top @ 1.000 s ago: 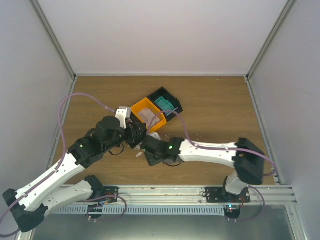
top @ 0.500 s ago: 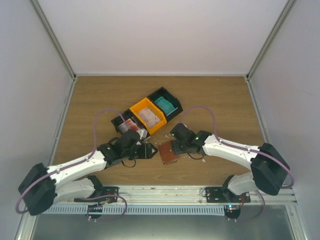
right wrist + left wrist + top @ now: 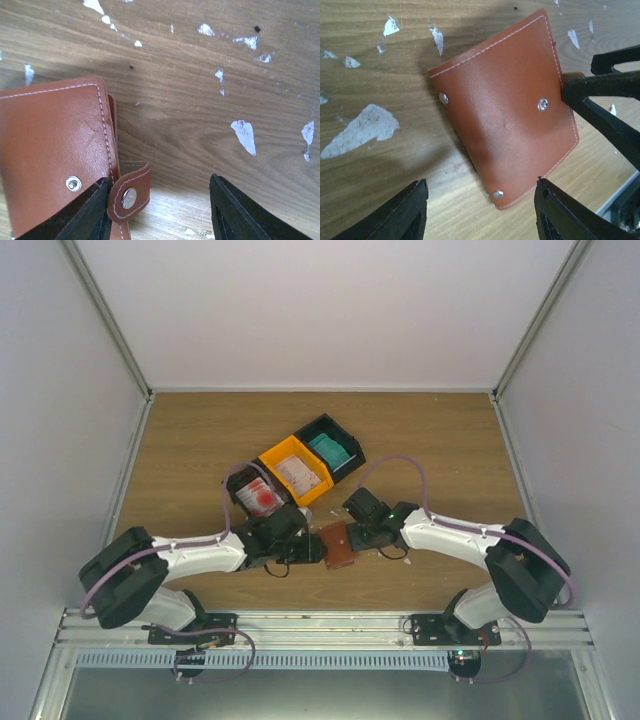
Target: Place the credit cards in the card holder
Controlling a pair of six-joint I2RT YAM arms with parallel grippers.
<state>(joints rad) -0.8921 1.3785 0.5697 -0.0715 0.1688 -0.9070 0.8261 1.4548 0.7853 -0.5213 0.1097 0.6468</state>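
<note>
Reddish-brown card holder (image 3: 341, 544) lying folded on the table (image 3: 440, 450), left gripper (image 3: 480, 200) gaping just left of it — empty, right gripper (image 3: 159, 195) spread too, one finger against the snap strap (image 3: 131, 192).

Both arms are folded low and reach in toward the middle, with the grippers nearly nose to nose. The left arm (image 3: 190, 553) has its elbow way out left and its forearm runs flat to the right. The left gripper (image 3: 316, 549) points right, jaws spread wide. The right arm (image 3: 450, 535) pretty much mirrors it, elbow out right and forearm angling left. The right gripper (image 3: 358, 537) has its jaws apart too, and one of its fingers (image 3: 600, 95) pokes into the left wrist view.
</note>
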